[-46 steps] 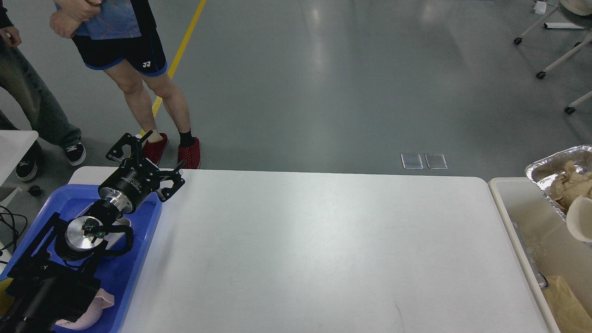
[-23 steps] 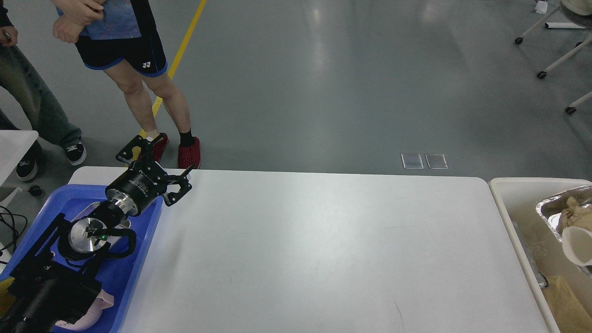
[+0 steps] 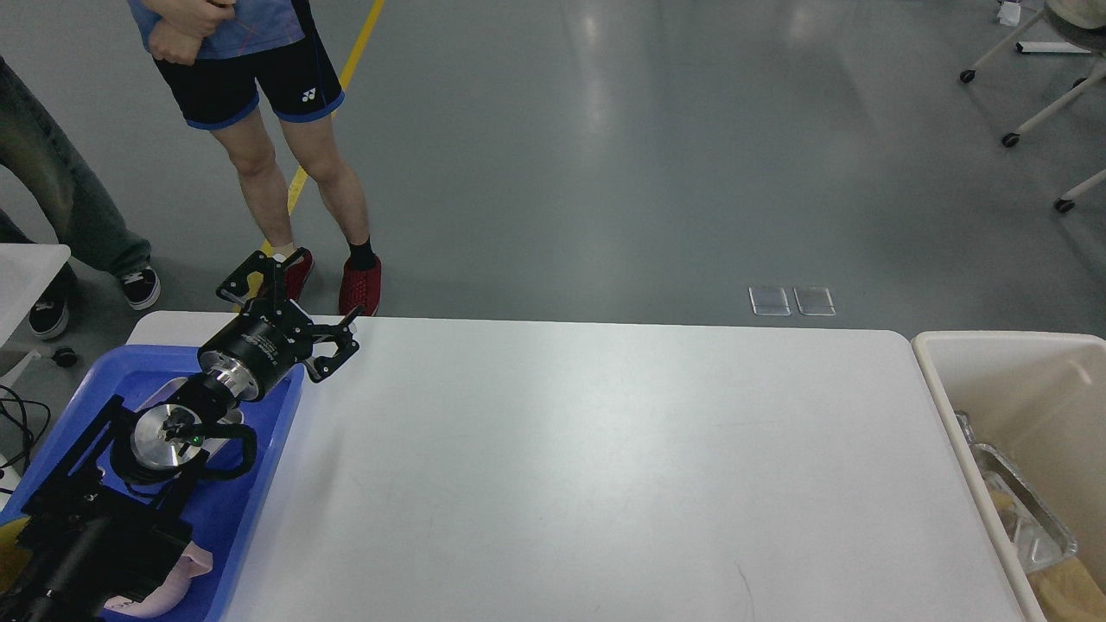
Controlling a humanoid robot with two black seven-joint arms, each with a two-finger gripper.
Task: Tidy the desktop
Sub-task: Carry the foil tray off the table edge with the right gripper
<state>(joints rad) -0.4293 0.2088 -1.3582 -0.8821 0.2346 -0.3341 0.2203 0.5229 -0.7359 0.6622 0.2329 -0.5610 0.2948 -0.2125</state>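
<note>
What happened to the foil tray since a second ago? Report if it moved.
Yes. The foil tray went from above the bin's far rim down inside it, against the near left wall.

A smooth grey floor [image 3: 605, 155] with soft glare patches fills the room. A yellow painted line [image 3: 346, 78] runs diagonally at upper left, beside two standing people's legs [image 3: 294, 173]. Two small clear rectangular floor plates [image 3: 791, 301] sit mid-right. White wheeled chair legs [image 3: 1028, 95] occupy the upper right corner.
</note>
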